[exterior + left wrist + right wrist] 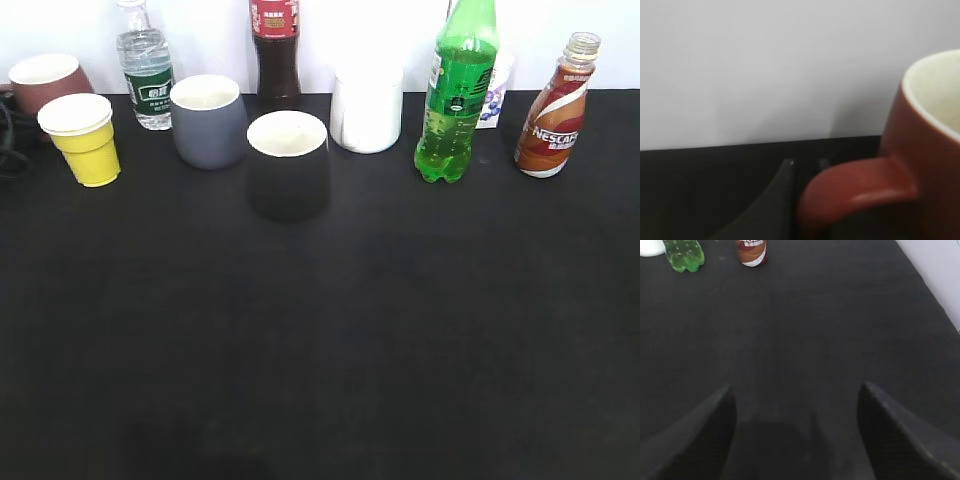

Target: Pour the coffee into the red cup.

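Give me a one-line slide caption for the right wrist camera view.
Open right gripper hovers over bare black table, facing the Nescafe coffee bottle and green soda bottle at the far edge.

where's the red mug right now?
Exterior view: the red mug stands at the far left of the back row, just behind the yellow cup. The left wrist view shows it close up, handle toward the camera.
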`<action>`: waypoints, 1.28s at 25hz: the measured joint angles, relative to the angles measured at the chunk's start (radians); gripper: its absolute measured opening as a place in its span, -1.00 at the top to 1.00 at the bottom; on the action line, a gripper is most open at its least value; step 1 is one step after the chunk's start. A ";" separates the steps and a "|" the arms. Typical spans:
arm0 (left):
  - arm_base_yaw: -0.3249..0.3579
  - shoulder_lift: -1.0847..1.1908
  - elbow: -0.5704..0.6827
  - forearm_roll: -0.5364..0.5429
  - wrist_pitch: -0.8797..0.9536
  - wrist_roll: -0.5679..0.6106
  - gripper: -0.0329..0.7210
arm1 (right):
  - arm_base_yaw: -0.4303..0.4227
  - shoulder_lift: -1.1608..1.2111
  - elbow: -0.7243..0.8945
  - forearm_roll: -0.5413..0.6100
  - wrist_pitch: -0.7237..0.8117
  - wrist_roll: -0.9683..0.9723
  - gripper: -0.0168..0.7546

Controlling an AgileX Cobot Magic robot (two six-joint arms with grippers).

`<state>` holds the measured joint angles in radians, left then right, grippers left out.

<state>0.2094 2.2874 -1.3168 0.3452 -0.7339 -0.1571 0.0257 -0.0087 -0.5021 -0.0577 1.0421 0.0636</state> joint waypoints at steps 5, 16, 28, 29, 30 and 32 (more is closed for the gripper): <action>0.022 -0.134 0.050 0.000 0.039 0.006 0.72 | 0.000 0.000 0.000 0.000 0.000 0.000 -0.57; -0.097 -0.776 0.471 0.005 0.122 0.006 0.73 | 0.000 0.000 0.000 0.000 0.000 0.000 -0.57; -0.607 -0.920 0.671 0.012 0.182 0.006 0.73 | 0.000 0.388 0.032 0.000 -0.700 0.000 -0.57; -0.611 -0.920 0.671 0.012 0.182 0.006 0.73 | 0.000 0.457 0.071 0.000 -0.829 0.000 -0.57; -0.613 -0.920 0.671 0.012 0.182 0.006 0.73 | 0.000 0.524 0.115 0.000 -0.951 0.000 -0.57; -0.615 -0.920 0.671 0.012 0.182 0.006 0.73 | 0.000 0.677 0.179 -0.006 -1.199 0.000 -0.57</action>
<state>-0.4051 1.3670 -0.6457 0.3569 -0.5520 -0.1510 0.0257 0.6682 -0.3232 -0.0635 -0.1571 0.0636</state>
